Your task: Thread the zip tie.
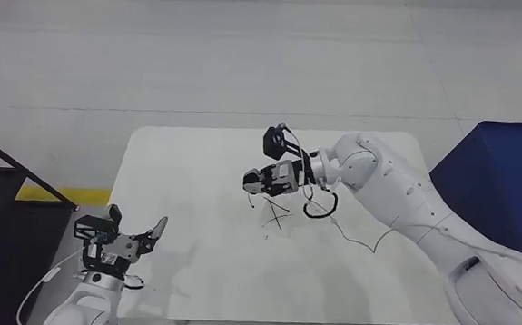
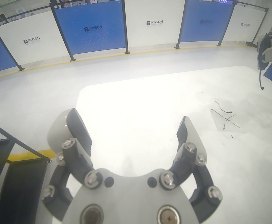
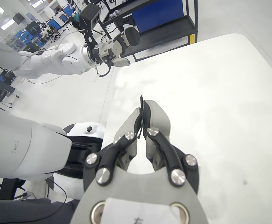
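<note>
I see the right gripper [image 3: 142, 109] closed on a thin black zip tie [image 3: 141, 100]. The tie stands pinched between the two pads, and its end comes out a little past the fingertips. In the top view this gripper hangs over the middle of the white table [image 1: 189, 276]. On the table just beside it, toward the robot's side, lie several loose ties [image 1: 277, 214], thin and black, some crossing each other; how many they are I cannot tell. The left gripper [image 2: 129, 121] is at the near left corner of the table, well apart from the loose ties, with its fingers spread wide and nothing between them.
</note>
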### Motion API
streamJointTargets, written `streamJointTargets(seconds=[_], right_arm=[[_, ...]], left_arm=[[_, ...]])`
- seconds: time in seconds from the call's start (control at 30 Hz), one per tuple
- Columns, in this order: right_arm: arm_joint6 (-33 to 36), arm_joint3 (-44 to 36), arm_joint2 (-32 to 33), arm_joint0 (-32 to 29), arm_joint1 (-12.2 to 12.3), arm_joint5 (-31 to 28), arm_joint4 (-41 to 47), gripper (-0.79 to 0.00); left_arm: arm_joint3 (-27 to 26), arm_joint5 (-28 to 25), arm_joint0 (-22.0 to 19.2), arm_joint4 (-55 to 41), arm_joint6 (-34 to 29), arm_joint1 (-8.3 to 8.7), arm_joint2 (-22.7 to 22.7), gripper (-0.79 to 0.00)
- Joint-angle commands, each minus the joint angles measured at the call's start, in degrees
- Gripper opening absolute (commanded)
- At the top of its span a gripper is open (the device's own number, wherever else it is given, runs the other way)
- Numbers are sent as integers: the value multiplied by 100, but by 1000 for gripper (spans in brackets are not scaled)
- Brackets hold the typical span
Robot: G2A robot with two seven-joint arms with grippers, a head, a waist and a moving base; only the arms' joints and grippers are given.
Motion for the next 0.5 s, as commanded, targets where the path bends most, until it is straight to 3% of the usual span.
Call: streamJointTargets(seconds=[0.0,0.07,0.27,0.47], right_arm=[[-346,-199,104,-212,15,0,130,-785],[-741,-302,259,-433,47,0,198,-785],[-1355,-457,629,-1119,175,0,744,-785],[-1344,-448,644,-1146,184,0,763,-785]], left_arm=[[-12,-163,-3,-627,-153,-19,7,0],[42,-196,20,-382,360,-30,64,0],[309,-341,83,358,2221,-136,1060,0],[309,-341,83,358,2221,-136,1060,0]])
